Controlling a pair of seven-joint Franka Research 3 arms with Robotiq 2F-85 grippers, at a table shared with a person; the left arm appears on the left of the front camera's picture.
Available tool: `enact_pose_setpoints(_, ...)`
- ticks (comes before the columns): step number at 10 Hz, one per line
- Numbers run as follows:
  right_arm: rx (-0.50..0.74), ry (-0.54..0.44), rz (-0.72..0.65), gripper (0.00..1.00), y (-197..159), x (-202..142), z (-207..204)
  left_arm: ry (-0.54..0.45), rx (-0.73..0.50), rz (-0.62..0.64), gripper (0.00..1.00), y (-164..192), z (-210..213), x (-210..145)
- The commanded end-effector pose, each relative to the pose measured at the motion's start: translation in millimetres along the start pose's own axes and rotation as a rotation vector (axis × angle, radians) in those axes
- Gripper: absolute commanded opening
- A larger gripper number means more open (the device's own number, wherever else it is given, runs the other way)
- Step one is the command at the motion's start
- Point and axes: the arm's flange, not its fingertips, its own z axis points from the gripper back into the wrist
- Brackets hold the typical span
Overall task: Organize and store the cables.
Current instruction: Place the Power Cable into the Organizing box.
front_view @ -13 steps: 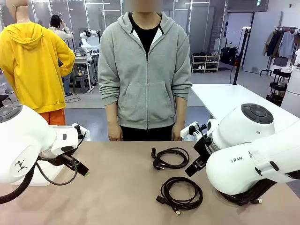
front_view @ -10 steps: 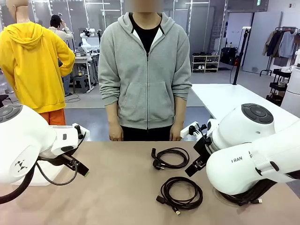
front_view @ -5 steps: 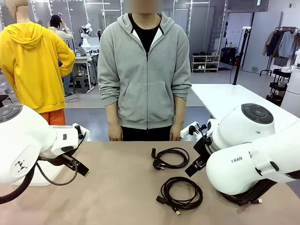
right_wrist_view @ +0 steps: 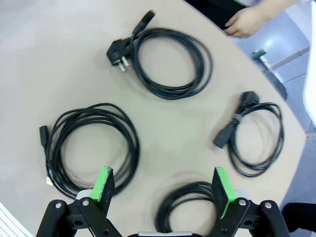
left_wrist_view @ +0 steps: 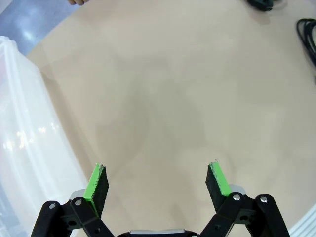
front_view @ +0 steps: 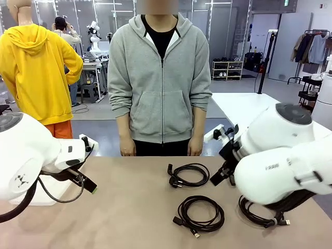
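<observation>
Step in hand: judged from the layout, the very start; every coil lies loose on the table [front_view: 129, 207] and nothing is stored yet.
Cables, right wrist view: four black coils. One with a chunky plug [right_wrist_view: 170, 61] sits upper centre, one [right_wrist_view: 91, 148] at left, a smaller one [right_wrist_view: 256, 138] at right, and a fourth [right_wrist_view: 190, 205] at the bottom edge between the fingers.
Cables, front view: one coil [front_view: 189, 175] centre, one [front_view: 201, 213] nearer the camera, another [front_view: 259, 212] partly under the right arm at lower right.
Right claw [right_wrist_view: 165, 190]: spread wide, pinching nothing, poised over the coils.
Left claw [left_wrist_view: 157, 185]: spread wide, empty, above bare table.
Container: a clear plastic bin [left_wrist_view: 22, 148] at that view's left edge, probably the storage spot.
Next move: likely raising the right claw away from the coils; the coils are floppy, so a grip across several loops seems wise.
Edges and room: the table's far edge runs by the person's hand [right_wrist_view: 247, 22], upper right; open surface lies between coils and bin.
</observation>
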Motion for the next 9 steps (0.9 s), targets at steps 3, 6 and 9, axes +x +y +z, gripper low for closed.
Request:
enact_pose_setpoints(3,0.195,-0.102,0.146,1.00,-74,-35,96,-0.073,-0.217,-0.085,1.00,61,105,-19)
enact_pose_setpoints(6,0.302,-0.278,0.137,1.00,-116,-106,157,-0.251,-0.342,-0.058,1.00,113,178,-82)
enact_pose_setpoints(9,0.276,-0.437,0.033,1.00,-146,-177,193,-0.414,-0.268,0.001,1.00,145,218,-130)
